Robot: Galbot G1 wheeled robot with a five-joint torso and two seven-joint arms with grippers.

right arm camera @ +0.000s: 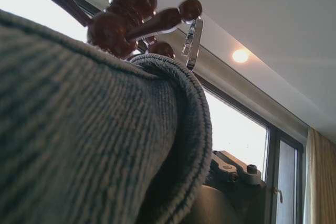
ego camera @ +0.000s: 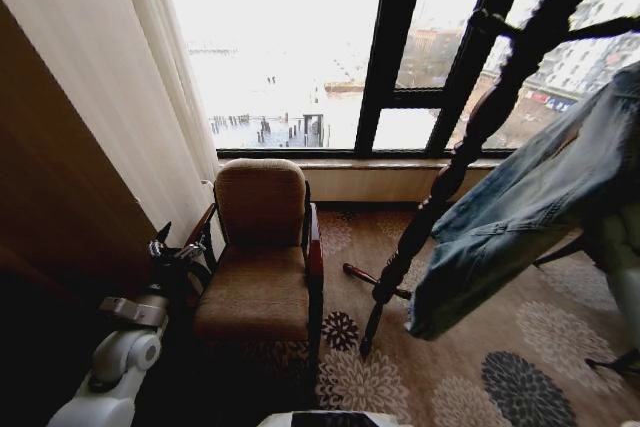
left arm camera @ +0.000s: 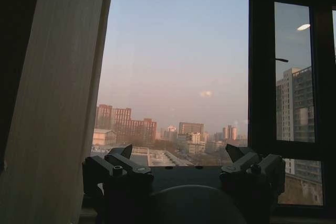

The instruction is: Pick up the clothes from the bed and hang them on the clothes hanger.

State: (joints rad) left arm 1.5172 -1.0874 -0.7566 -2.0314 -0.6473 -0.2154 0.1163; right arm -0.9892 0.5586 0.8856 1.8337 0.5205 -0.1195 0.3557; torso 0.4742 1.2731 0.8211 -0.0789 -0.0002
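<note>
Patterned floral carpet (ego camera: 480,367) fills the lower right of the head view. A brown upholstered armchair (ego camera: 258,267) stands on it at lower centre-left, and the dark turned-wood coat stand (ego camera: 400,277) rests its feet on it at centre.

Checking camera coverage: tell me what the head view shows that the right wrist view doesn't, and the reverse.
Head view alone: the armchair, the patterned carpet, and the left end effector low beside the chair. Right wrist view alone: a ceiling lamp. Both: the jacket held up in the right end effector, the dark wooden stand, and the window.
</note>
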